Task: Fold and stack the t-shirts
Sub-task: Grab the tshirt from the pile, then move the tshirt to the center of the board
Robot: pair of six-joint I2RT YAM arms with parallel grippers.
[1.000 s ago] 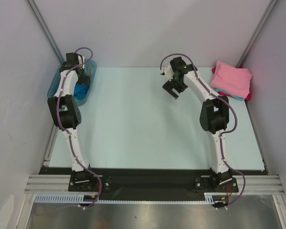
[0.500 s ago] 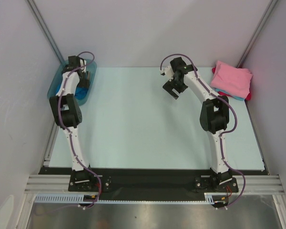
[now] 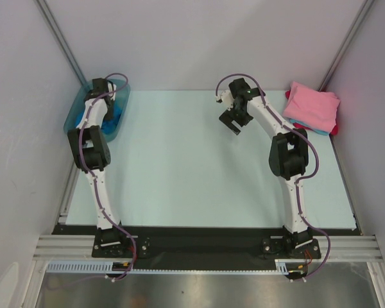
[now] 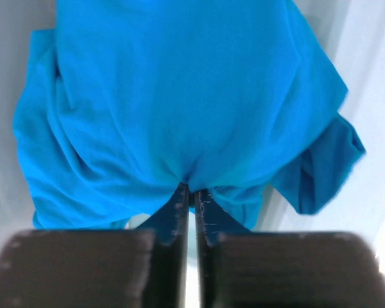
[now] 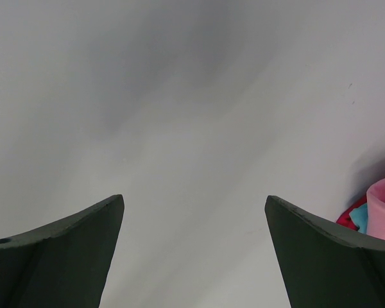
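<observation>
The left gripper (image 4: 192,191) was down in the teal tub (image 3: 71,119) at the far left of the table (image 3: 192,179). Its two fingers were squeezed close together, pinching a fold of the bright blue t-shirt (image 4: 179,96). That shirt lay crumpled inside the tub. The right gripper (image 5: 194,200) hung above the far middle of the table, its fingers spread wide with nothing between them. In the far right corner a folded pink t-shirt (image 3: 313,106) sat on top of a little pile. A light blue edge (image 3: 321,132) and a red edge (image 3: 334,129) peeked out from under it.
</observation>
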